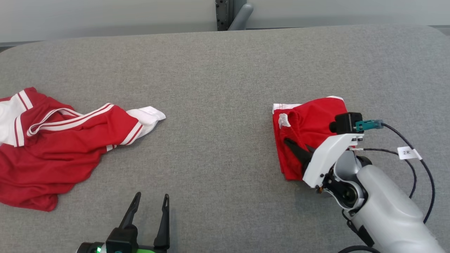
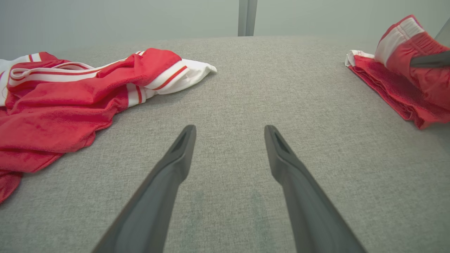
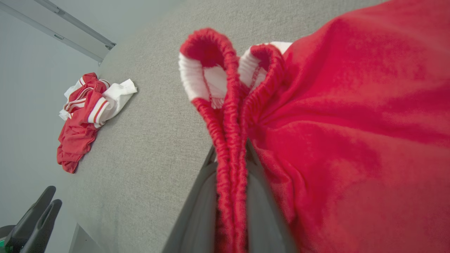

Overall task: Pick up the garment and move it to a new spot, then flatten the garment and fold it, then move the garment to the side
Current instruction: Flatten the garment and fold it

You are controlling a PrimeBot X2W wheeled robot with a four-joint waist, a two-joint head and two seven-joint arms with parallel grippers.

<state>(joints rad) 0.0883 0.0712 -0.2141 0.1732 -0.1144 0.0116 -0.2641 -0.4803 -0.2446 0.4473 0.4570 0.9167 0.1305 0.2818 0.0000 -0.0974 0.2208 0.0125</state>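
Setting: bare lab or test room. Grey fabric-covered table, plain pale wall, metal post behind it

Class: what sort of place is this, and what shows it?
Probably a robot test lab: a plain grey fabric-covered table, a bare pale wall, a crumpled red garment and a folded red garment.
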